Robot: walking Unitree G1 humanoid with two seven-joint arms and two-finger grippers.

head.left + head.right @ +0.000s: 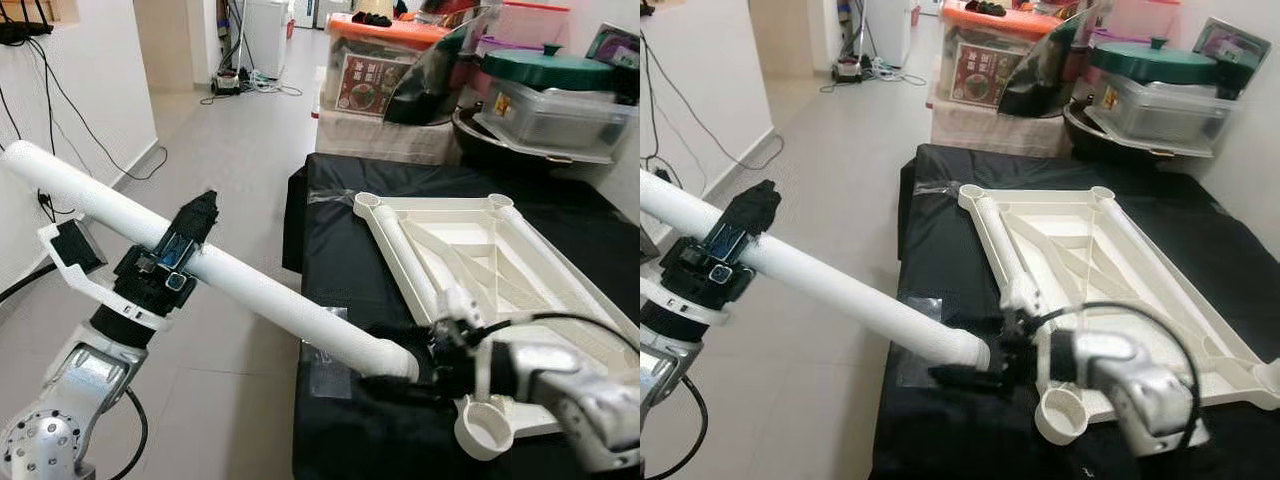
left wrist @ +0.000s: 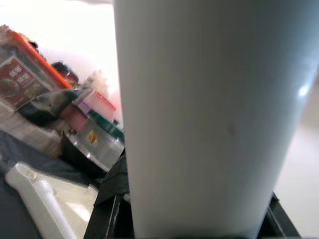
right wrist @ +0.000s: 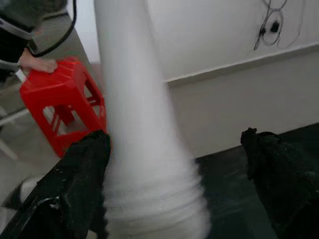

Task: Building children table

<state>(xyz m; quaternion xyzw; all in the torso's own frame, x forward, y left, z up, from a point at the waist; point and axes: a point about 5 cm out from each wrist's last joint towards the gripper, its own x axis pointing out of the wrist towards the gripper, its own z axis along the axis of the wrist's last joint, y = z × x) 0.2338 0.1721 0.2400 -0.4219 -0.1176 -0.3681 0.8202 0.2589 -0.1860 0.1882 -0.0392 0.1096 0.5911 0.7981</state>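
Left eye view: my left gripper (image 1: pixel 190 232) clamps the stiff, light, slippery table leg (image 1: pixel 250 285) mid-length; right gripper (image 1: pixel 400 375) gapes wide around its ribbed end

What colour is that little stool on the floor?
Red: the plastic stool shows best in the right wrist view.

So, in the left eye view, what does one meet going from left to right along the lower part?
left gripper shut on the white table leg → the leg's threaded end → right gripper → corner socket of the white tabletop frame
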